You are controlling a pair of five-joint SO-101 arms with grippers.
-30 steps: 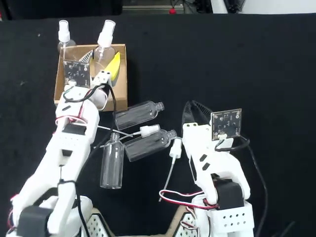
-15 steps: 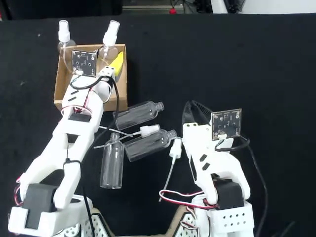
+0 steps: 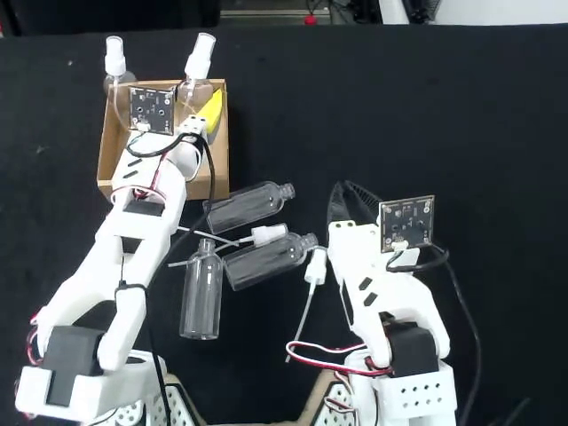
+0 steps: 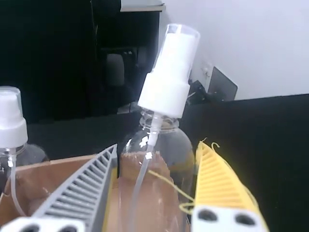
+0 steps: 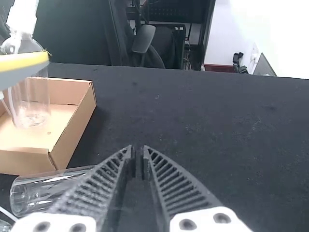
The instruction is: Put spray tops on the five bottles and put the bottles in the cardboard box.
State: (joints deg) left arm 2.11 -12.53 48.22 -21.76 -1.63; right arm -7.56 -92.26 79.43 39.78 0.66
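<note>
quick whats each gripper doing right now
left gripper: closed on the capped bottle
right gripper: closed, holding nothing

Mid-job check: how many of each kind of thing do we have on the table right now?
Clear plastic bottles with white spray tops fitted: 2
Clear plastic bottles without tops: 3
Loose white spray tops: 3
Brown cardboard box: 1
Total: 9
</note>
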